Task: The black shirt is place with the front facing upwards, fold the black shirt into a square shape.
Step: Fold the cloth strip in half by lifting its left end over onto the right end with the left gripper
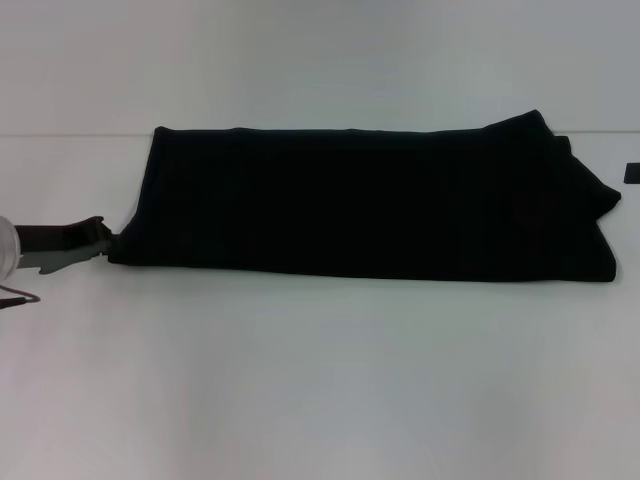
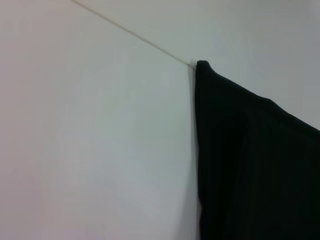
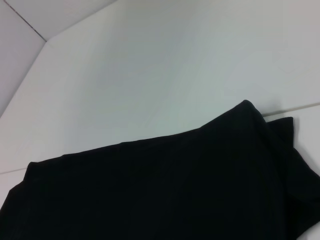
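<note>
- A plain test space, like a lab or studio, not a home.
- A bare white table fills the head view.
- A blank white wall rises behind it.
- Only a folded black shirt lies on the table.

The shirt lies on the white tabletop, folded into a long band running left to right, with bunched layers and a flap sticking out at its right end. The left gripper sits low at the left edge, touching the shirt's near left corner. A small dark mark shows at the far right edge.
</note>
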Robot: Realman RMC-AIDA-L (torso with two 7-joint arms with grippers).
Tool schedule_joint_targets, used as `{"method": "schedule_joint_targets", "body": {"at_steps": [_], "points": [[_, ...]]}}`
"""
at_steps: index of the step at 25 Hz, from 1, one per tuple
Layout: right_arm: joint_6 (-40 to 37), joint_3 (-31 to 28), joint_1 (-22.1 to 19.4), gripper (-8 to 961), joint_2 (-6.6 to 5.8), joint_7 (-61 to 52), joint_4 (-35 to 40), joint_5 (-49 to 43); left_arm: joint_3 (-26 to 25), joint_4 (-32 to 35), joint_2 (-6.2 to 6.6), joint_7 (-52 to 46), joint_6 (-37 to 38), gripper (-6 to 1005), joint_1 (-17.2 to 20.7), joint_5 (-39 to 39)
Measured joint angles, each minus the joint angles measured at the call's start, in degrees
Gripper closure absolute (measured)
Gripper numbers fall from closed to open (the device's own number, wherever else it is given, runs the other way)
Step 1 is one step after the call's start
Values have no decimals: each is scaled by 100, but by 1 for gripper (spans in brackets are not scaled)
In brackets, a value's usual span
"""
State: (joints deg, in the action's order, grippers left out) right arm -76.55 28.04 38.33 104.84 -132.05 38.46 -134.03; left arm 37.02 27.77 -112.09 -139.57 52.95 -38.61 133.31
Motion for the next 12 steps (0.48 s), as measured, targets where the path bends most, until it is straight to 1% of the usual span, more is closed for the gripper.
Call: {"method": "schedule_joint_targets", "body": {"at_steps": [8, 12], "points": [[-4, 0, -11, 191, 8, 25, 6, 0, -88, 244, -7, -21, 253, 1001, 141, -158], [-6, 0, -11, 191, 9, 35, 3, -3, -89, 341, -4, -32, 404, 866, 193, -248]]}}
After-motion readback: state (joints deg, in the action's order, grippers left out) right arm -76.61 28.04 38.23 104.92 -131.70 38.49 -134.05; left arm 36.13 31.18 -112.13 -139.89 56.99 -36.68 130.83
